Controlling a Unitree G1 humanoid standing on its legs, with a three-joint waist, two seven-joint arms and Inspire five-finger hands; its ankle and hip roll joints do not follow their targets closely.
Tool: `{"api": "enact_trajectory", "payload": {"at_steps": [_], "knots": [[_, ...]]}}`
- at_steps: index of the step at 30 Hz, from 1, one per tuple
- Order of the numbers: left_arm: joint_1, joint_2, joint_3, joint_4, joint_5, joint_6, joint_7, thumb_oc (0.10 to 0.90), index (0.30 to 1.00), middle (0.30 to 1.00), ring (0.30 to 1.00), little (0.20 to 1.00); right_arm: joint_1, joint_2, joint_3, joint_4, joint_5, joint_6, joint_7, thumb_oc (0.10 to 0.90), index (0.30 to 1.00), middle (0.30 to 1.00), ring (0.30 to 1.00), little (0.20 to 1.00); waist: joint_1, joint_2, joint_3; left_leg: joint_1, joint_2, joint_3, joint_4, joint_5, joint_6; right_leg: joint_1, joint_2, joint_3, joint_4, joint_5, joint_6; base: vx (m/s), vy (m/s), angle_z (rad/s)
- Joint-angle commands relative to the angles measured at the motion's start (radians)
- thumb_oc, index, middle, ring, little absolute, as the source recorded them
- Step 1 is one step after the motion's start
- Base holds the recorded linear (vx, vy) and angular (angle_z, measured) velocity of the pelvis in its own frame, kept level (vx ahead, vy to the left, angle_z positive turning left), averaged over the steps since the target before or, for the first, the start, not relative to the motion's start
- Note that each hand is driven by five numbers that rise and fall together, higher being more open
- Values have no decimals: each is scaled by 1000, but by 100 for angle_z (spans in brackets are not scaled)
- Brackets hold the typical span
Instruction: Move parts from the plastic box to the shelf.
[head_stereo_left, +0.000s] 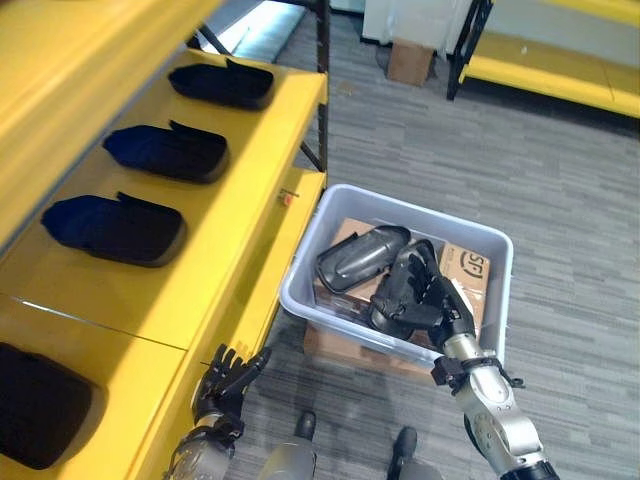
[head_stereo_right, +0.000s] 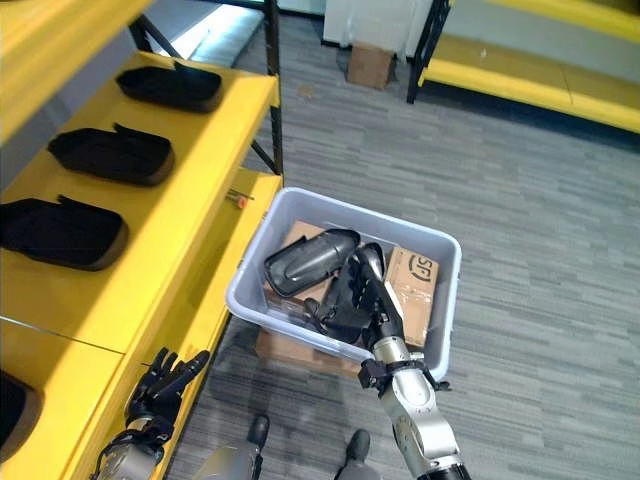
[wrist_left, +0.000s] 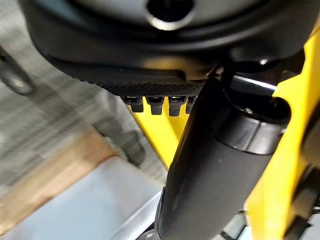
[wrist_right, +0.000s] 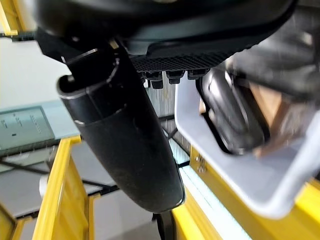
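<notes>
The pale grey plastic box (head_stereo_left: 300, 282) sits on the floor beside the yellow shelf (head_stereo_left: 230, 250). Inside it lies a black moulded part (head_stereo_left: 360, 257) on brown cardboard (head_stereo_left: 470, 270). My right hand (head_stereo_left: 415, 290) reaches into the box with straight fingers, moving over a second dark part (head_stereo_left: 392, 318) beside the first; the right wrist view shows a black part (wrist_right: 232, 115) just past the fingertips. Several black parts (head_stereo_left: 165, 152) lie in a row on the shelf. My left hand (head_stereo_left: 228, 380) hangs open low by the shelf's front edge, holding nothing.
A flat cardboard piece (head_stereo_left: 330, 345) lies under the plastic box. A small carton (head_stereo_left: 410, 62) stands at the back, next to another yellow rack (head_stereo_left: 550, 72). A small orange item (head_stereo_left: 287, 198) sits at the shelf's edge. Grey carpet stretches to the right.
</notes>
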Motion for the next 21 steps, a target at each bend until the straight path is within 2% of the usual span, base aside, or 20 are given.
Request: {"api": "enact_trajectory", "payload": {"at_steps": [1,3,6,7,10,11,12,13,14,15,16,18,19,21], "knots": [[-5,38,16,-136,-45,-91,-8,900,1000,1000,1000,1000,-81,-24,-24,-81,48,-128,9,900,1000,1000,1000,1000,-5,31,-43,123,237,10,-95,-24,-53,-130,-87,10,140,-52,64,123,-149,-6],[7,27,22,-140,-58,-101,-4,900,1000,1000,1000,1000,-88,-33,-11,-72,56,-130,8,900,1000,1000,1000,1000,-1,39,-36,104,270,25,-83,1,-58,-156,-58,-2,183,-92,44,181,-247,-10],[20,15,30,-138,-74,-109,-1,900,1000,1000,1000,1000,-87,-38,-1,-69,72,-137,9,900,1000,1000,1000,1000,10,44,-35,90,290,30,-64,61,-60,-166,-22,-1,193,-118,21,147,-189,-7],[20,15,30,-138,-74,-110,-1,900,1000,1000,1000,1000,-87,-38,-1,-69,72,-137,9,900,1000,1000,1000,1000,10,44,-36,90,292,30,-64,62,-61,-167,-21,-1,193,-118,20,102,-142,-3],[24,9,36,-136,-84,-115,7,900,1000,1000,1000,1000,-88,-50,8,-73,69,-142,3,900,1000,1000,1000,1000,27,45,-30,45,301,29,-1,161,-57,-157,19,-2,169,-135,-15,127,-213,-7],[20,8,34,-135,-81,-114,7,900,1000,1000,1000,1000,-80,-58,8,-76,73,-147,7,900,1000,1000,1000,1000,38,40,-11,-19,296,44,97,231,-49,-121,38,-15,135,-142,-46,86,-217,-1],[19,7,34,-135,-81,-114,7,900,1000,1000,1000,1000,-80,-58,8,-76,73,-147,7,900,1000,1000,1000,1000,37,41,-12,-21,296,42,98,230,-49,-120,39,-16,134,-141,-46,98,-294,6],[14,10,28,-133,-77,-111,9,900,1000,1000,1000,1000,-74,-68,8,-90,68,-149,7,900,1000,1000,1000,1000,34,35,3,-71,304,91,176,240,-36,-92,44,-37,99,-147,-68,118,-181,25],[16,11,23,-135,-77,-107,8,900,1000,1000,1000,1000,-71,-72,12,-93,67,-148,7,900,1000,1000,1000,1000,33,35,14,-75,307,117,204,210,-36,-67,55,-40,89,-173,-68,133,-210,47],[14,9,19,-140,-74,-108,7,900,1000,1000,1000,1000,-74,-72,16,-90,62,-147,7,900,1000,1000,1000,1000,38,36,26,-85,288,125,189,188,-39,-51,60,-47,73,-177,-65,140,-90,58],[8,10,17,-141,-73,-111,13,900,1000,1000,1000,1000,-85,-75,21,-90,47,-149,2,900,1000,1000,1000,1000,50,39,35,-97,249,124,150,159,-43,-43,59,-52,60,-174,-57,91,-20,46],[4,11,12,-143,-77,-114,16,900,1000,1000,1000,1000,-96,-74,22,-91,38,-152,2,900,1000,1000,1000,1000,56,36,36,-110,199,121,70,116,-35,-49,59,-53,53,-178,-53,77,36,30],[-3,13,7,-141,-74,-117,18,900,1000,1000,1000,1000,-102,-73,23,-88,33,-154,-1,900,1000,1000,1000,1000,57,33,38,-130,193,127,20,122,-37,-52,58,-55,57,-184,-53,45,66,7],[-22,25,-2,-137,-62,-123,18,900,1000,1000,1000,1000,-115,-75,23,-92,2,-156,-15,900,1000,1000,1000,1000,68,28,49,-185,160,106,-39,187,-36,-62,60,-65,68,-171,-59,6,95,-3]]}}
